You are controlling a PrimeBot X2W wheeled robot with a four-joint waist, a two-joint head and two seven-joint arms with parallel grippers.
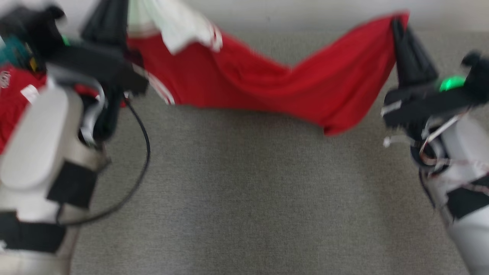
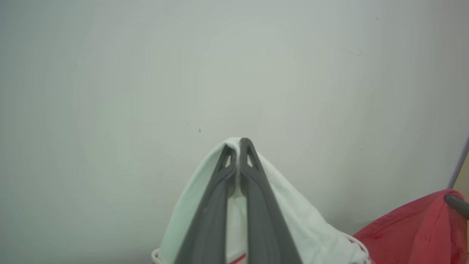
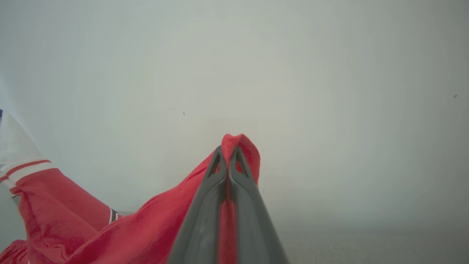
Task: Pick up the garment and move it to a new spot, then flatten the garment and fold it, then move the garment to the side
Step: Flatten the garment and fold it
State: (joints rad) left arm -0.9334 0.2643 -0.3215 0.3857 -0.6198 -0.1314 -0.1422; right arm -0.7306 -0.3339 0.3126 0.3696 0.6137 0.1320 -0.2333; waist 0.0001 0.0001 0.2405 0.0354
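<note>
White forearms (image 1: pixel 38 137), black bands (image 1: pixel 72 183), dark grey jaws, looping black cable (image 1: pixel 148 152).
</note>
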